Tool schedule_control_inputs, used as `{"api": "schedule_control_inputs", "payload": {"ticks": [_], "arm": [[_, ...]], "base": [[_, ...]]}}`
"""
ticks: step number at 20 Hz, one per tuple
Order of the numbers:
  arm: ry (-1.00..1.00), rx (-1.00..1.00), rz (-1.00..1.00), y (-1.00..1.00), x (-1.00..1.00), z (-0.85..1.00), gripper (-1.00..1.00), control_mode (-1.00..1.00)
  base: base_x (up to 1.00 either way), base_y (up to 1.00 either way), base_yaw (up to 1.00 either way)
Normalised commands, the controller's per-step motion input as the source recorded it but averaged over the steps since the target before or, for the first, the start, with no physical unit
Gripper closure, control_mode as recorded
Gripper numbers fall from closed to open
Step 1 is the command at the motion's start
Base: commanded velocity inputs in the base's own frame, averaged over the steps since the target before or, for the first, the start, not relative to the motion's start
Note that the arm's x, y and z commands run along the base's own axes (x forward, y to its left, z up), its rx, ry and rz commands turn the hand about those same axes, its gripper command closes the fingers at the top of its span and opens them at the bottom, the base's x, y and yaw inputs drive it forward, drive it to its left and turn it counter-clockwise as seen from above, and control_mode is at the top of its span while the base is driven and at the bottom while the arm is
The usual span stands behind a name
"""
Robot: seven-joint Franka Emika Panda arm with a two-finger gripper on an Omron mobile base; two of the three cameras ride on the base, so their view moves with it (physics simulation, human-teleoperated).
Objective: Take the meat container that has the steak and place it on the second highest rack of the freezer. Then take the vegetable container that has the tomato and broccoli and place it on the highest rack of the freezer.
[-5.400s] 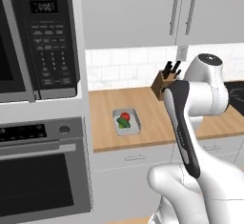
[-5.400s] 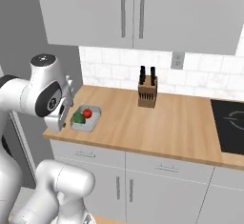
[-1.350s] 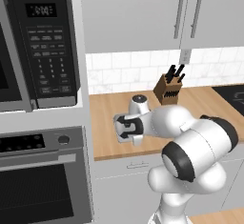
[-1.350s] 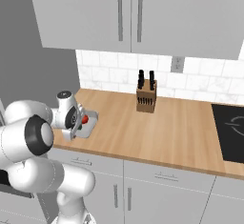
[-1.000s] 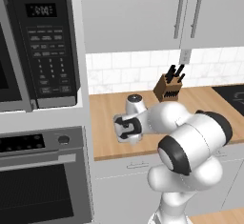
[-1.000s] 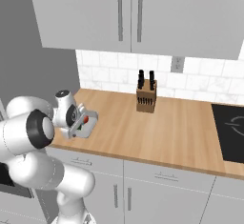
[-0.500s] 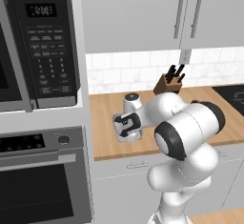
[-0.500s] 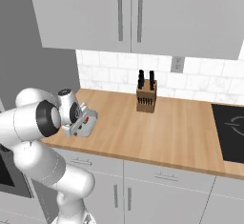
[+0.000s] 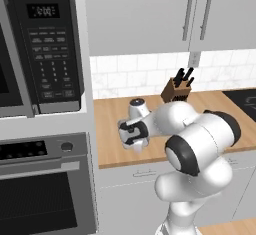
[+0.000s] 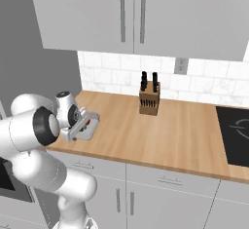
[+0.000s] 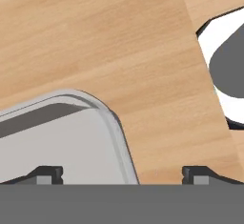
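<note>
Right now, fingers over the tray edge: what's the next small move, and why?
Probably ease the gripper straight down so the fingers straddle the tray's rim, then close. In the hand view the fingers stand wide apart, one over the grey tray floor, one over the wooden counter, with the rim between them, and nothing is gripped yet.

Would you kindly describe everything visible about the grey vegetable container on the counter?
The light-grey, shallow vegetable container, plastic by its look, has a raised rim and rounded corners. It lies flat on the pale wooden countertop near its left end. The hand view shows one corner with a bare floor; in the right base view something red and green shows inside. The open pincer straddles the rim, one fingertip inside, one outside; contact cannot be told.
</note>
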Motion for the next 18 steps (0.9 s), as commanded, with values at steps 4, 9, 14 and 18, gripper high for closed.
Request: {"api": "schedule_control_inputs", "payload": {"ticks": [4, 9, 14, 18], "arm": [[0.02, 0.0, 0.0, -0.01, -0.03, -0.03, -1.0, -1.0], [0.07, 0.0, 0.0, 0.0, 0.15, -0.15, -1.0, -1.0], [0.0, 0.0, 0.0, 0.0, 0.1, -0.25, -1.0, -1.0], [0.0, 0.0, 0.0, 0.0, 0.0, 0.0, -1.0, -1.0]], "base": [[0.0, 0.0, 0.0], [0.0, 0.0, 0.0], [0.0, 0.0, 0.0], [0.0, 0.0, 0.0]]}}
